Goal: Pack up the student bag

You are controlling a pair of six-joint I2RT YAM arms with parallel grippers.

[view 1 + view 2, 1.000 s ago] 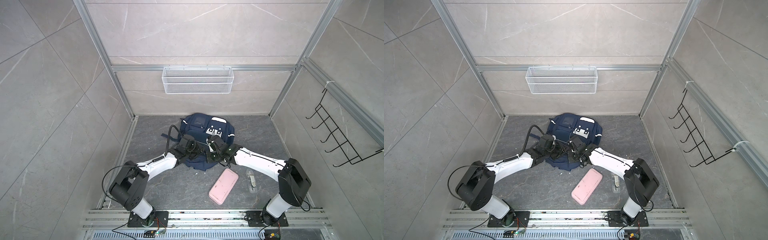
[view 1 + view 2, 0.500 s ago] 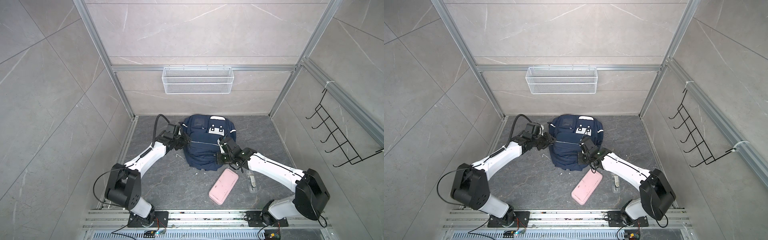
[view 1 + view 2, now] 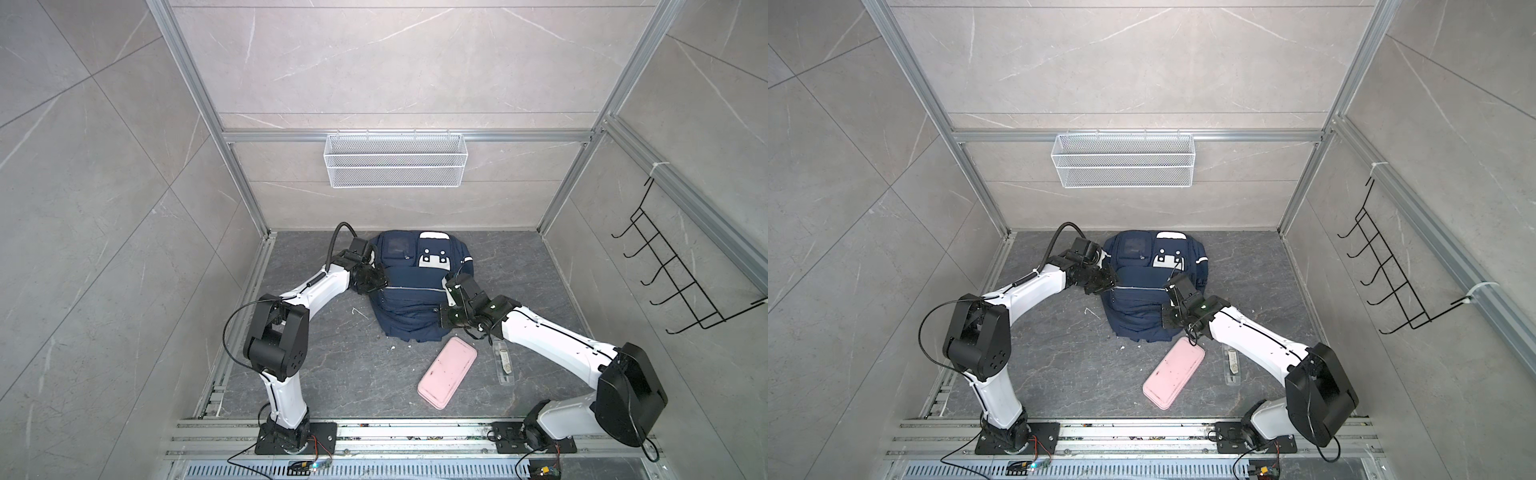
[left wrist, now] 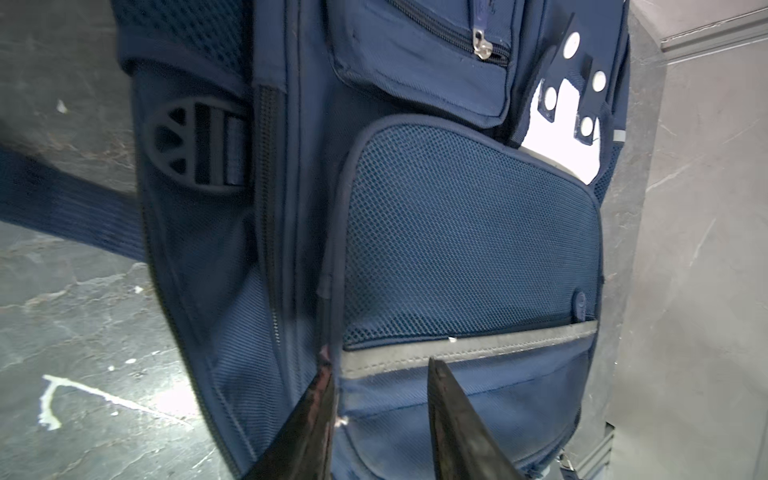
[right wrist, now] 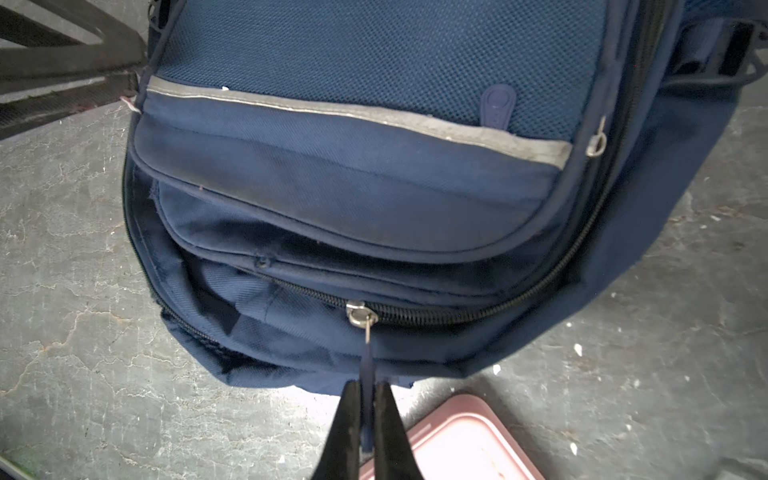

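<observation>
Pink case [image 3: 447,372] lies nearest on the worktop [image 3: 332,374], slanted, with a small clear box [image 3: 503,365] just beside it on the right. Just behind them the right gripper [image 5: 365,388] is at the near end of the bag [image 3: 411,303] — jaws pinched together on the navy zip pull [image 5: 368,359], which runs straight from the slider [image 5: 360,313] on the main zip. Teeth are meshed on one side of the slider; the other side looks parted. Bag lies flat, front up, mid-worktop toward the back wall, with the silver stripe [image 4: 469,347] across its middle and the white patches at the far end. Left gripper [image 4: 380,370] is at the bag's left edge, level with the stripe — jaws apart, one tip at the front pocket's edge seam, the other over the stripe, nothing visibly pinched. Farthest: wire basket [image 3: 395,160] on the back wall, black hook rack [image 3: 685,282] on the right wall.
</observation>
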